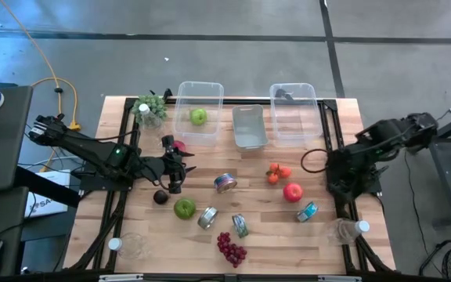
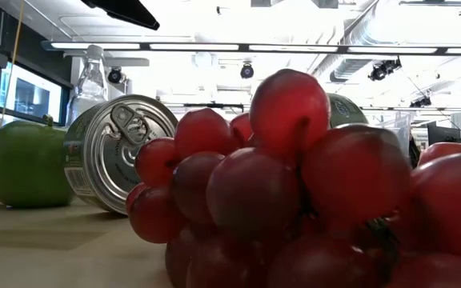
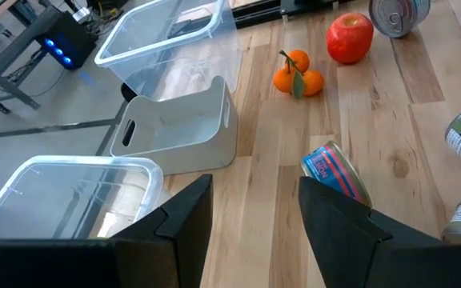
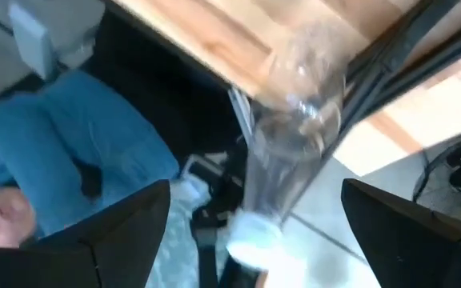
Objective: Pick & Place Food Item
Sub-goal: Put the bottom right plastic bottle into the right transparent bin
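Grapes [image 2: 294, 200] hiding most low-view table

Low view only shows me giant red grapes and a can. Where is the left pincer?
Observer: The left pincer is open, over the left-middle of the table, near a dark round fruit.
Operator: And the right pincer, is it helping?
Observer: No. The right pincer is open at the table's right edge, pointing at a clear bottle.

green apple [image 1: 184, 207] upright on wooden table [image 1: 265, 235], dark plum [image 1: 160, 197] just beside it
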